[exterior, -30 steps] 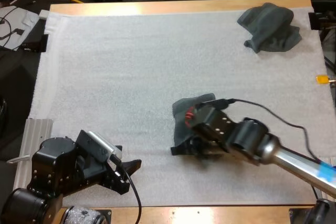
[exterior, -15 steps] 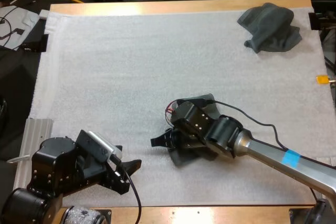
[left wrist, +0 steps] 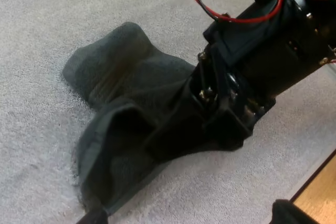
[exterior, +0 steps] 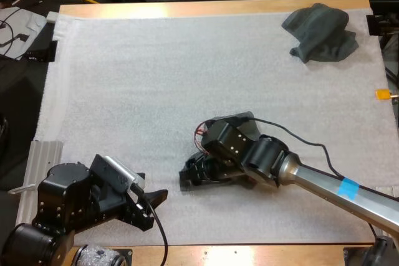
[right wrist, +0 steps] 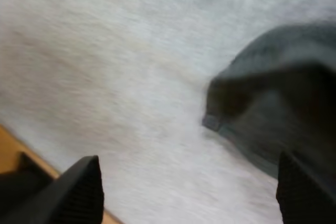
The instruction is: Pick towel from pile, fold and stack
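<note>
My right gripper point(exterior: 188, 175) has its black fingers spread wide and grips nothing. It is tipped low over the white terry-cloth mat point(exterior: 124, 79), wrist bent, forearm stretched out behind it. Under that wrist lies the rumpled dark grey-green cloth towel point(left wrist: 121, 103), its edge reaching in beside one finger, probably laid here to be folded. Near, my left gripper point(exterior: 151, 189) hovers, parted and empty, pointed at the towel. Well beyond, the crumpled towel heap point(exterior: 321, 32) looks like the supply.

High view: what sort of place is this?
Probably a robotics lab bench: a wooden table with a white mat, the left arm and right arm at it, and a crumpled towel.
</note>
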Controlling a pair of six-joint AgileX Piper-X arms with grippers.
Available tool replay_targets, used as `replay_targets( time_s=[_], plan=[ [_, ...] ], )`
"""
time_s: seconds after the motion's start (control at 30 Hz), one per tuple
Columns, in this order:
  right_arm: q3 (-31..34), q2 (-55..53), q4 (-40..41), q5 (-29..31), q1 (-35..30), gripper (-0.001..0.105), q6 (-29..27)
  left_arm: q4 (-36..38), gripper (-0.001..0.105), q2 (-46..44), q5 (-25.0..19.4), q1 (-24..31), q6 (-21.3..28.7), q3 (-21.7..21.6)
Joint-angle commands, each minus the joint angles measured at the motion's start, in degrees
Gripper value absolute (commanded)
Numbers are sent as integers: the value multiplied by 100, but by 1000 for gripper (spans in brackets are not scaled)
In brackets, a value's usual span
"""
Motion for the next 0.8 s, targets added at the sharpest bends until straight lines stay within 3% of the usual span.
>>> replay_targets(
  time_s=[0.0, 0.07, 0.5, 0.77],
  plan=[
    [-53, -124, 459, 378, -44, 66, -208, -13, 61, -1, 43, -11, 25, -27],
    [-30, -119, 401, 264, -13, 66, -211, 4, 60, -9, 52, -15, 10, -30],
    [-42, -419, 2152, 1831, -159, 64, -827, -11, 61, -14, 51, -33, 30, -4],
    [104, -438, 2339, 1858, -849, 63, -892, -23, 61, -3, 70, -26, 47, 207]
  ],
)
